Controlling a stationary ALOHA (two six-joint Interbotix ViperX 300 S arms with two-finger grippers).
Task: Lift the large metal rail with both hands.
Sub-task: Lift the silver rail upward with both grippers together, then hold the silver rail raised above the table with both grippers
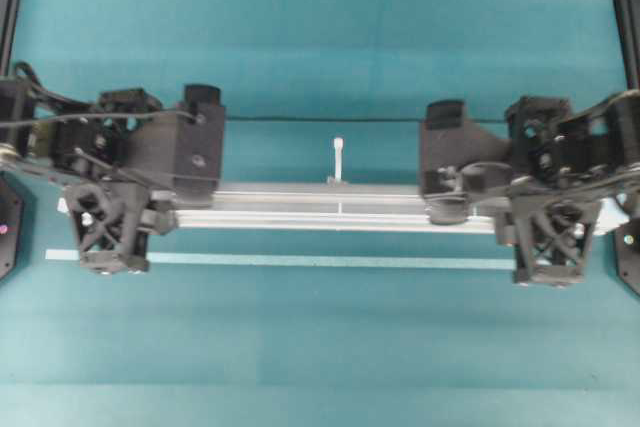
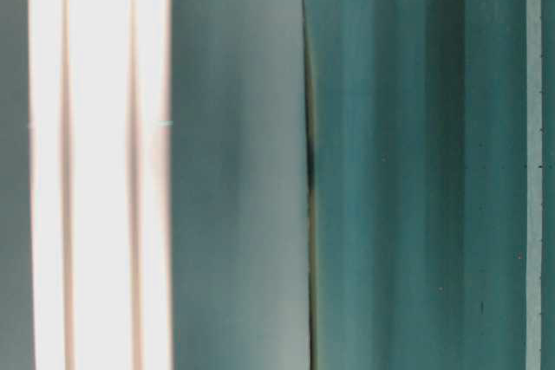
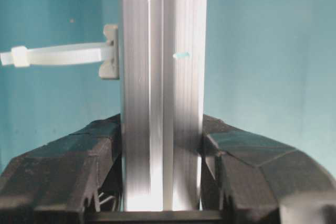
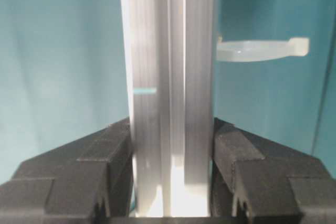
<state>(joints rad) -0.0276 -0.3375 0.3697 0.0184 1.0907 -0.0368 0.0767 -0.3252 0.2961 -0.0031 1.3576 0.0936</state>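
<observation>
The large metal rail [image 1: 320, 209] is a long grooved silver bar running left to right across the teal table. White pegs stick out from its far edge. My left gripper [image 1: 125, 209] is shut on the rail near its left end. In the left wrist view the rail [image 3: 163, 77] runs straight up between both black jaws of the left gripper [image 3: 161, 129], with a peg [image 3: 58, 55] out to the left. My right gripper [image 1: 530, 212] is shut on the rail near its right end. In the right wrist view the right gripper [image 4: 170, 129] clamps the rail [image 4: 168, 51] from both sides, a peg [image 4: 260, 50] to the right. Whether the rail is off the table cannot be told.
A thin pale-blue strip [image 1: 330, 262] lies flat on the table just in front of the rail, parallel to it. Black arm bases stand at the left edge [image 1: 8, 217] and right edge [image 1: 628, 247]. The table-level view is blurred, with bright bands on its left.
</observation>
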